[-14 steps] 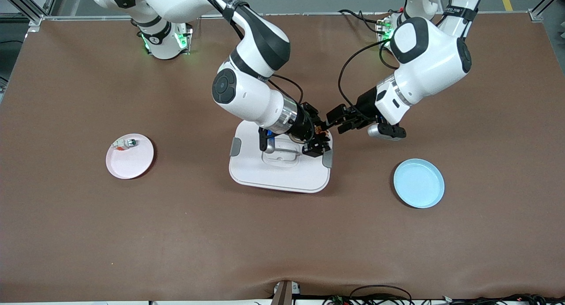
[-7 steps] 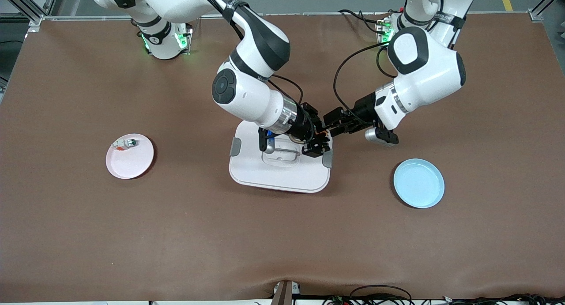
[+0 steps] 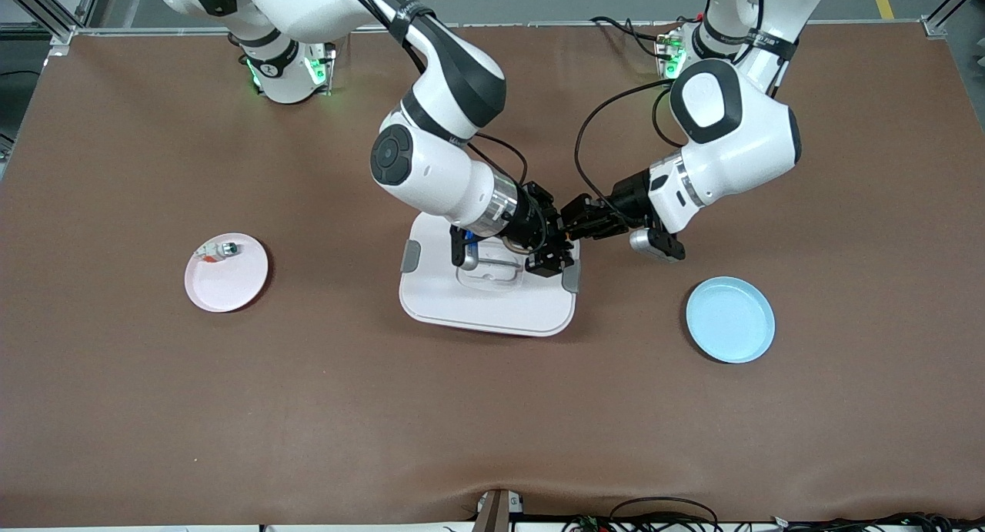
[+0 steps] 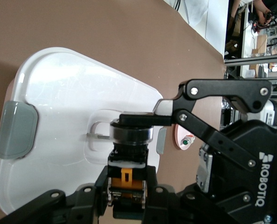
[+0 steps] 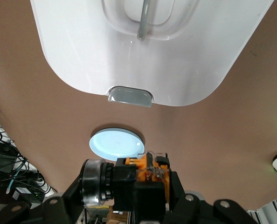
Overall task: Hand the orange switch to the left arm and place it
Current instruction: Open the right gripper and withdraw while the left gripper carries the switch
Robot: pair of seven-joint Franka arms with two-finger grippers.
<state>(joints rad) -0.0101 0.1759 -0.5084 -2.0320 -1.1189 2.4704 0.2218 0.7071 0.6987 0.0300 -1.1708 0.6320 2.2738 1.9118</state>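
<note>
Now the orange switch (image 4: 127, 173) is seen clamped from both ends over the box (image 3: 486, 301), at its edge toward the left arm's end of the counter: right gripper (image 3: 551, 249) fingers are shut on its body, left gripper (image 3: 575, 222) fingers are shut on its round end. Its long axis is laid between the two grippers, so release is judged due from the right

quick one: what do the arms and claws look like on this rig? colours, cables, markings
Both arms are glossy white shells with black joint bands and round black caps, with loose black cables along them. Green lights glow at the bases. The left claw and right claw are black linkage-style; one body reads ROBOTIQ in white.
</note>
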